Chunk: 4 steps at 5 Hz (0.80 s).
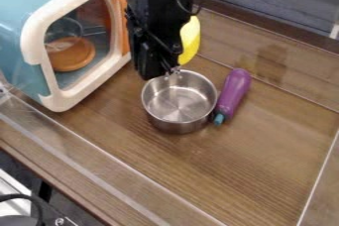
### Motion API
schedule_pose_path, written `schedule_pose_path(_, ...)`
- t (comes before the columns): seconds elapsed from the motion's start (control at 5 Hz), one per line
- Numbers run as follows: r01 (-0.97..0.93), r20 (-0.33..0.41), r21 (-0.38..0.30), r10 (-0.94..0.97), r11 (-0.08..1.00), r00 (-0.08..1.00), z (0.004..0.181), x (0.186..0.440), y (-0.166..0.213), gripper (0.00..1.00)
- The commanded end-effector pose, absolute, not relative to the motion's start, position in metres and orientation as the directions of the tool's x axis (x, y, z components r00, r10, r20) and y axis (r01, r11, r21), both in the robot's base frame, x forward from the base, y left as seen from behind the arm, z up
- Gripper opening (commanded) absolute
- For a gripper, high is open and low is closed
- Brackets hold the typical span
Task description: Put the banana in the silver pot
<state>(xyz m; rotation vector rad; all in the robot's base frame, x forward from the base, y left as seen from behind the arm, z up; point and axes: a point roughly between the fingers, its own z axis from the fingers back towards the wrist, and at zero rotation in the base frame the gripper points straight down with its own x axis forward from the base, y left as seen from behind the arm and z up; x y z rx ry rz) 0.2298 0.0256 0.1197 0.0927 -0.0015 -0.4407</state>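
The banana [191, 40], bright yellow, hangs in the air at the right side of my black gripper [173, 61], which is shut on it. Both are above the back rim of the silver pot [179, 102], a small shiny steel saucepan standing empty on the wooden table. Its thin wire handle points back toward the toy microwave and is mostly hidden behind the gripper. The banana's lower end is a little above the pot's far edge and does not touch it.
A purple eggplant [232, 93] lies just right of the pot, almost touching it. A toy microwave [66, 32] with an orange dish behind its window stands at the left. A clear barrier [159, 185] runs along the table's front.
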Motion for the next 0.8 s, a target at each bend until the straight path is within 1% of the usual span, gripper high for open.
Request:
schedule_pose_path(0.0,0.413,0.024,0.113,-0.418,0.904,0.908,0.1265,0.2317,0.0295,0.00)
schedule_pose_path(0.6,0.417,0.037,0.117,-0.423,0.902,0.905,0.1184,0.2318,0.0317,0.00)
